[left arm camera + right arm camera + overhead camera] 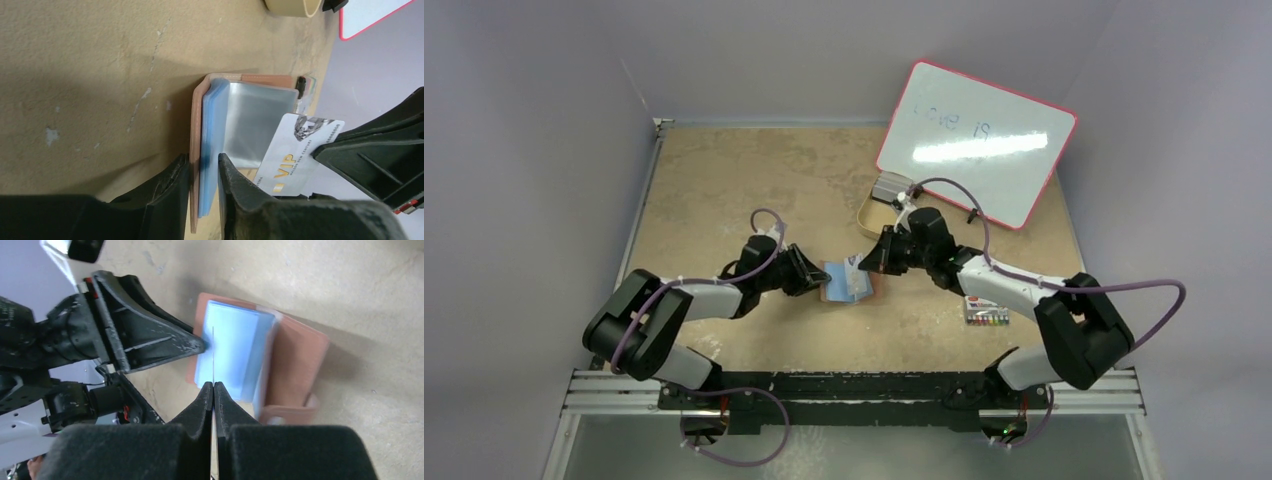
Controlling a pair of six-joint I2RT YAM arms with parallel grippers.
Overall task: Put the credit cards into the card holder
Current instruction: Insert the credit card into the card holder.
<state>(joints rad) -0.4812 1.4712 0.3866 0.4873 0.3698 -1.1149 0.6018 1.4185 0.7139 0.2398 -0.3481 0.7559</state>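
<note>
The left arm stretches from the near left toward the middle of the tan worktop (754,180). The left pincer (204,172) straddles the left edge of the reddish-brown leather card holder (295,355), which lies open on the worktop at the centre. Its fingers stand narrowly apart with the leather cover and a pack of light blue plastic sleeves (232,347) between them; whether they press cannot be told. The right arm reaches in from the near right, its wrist pointing left over the holder and meeting the left pincer there. The right pincer (213,387) is clamped on a white plastic credit card (295,150) with gold VIP lettering, one corner of the card over a clear sleeve of the holder. Just beyond, to the far right, sits a tan oval tray (865,214) holding something grey, too small to identify.
</note>
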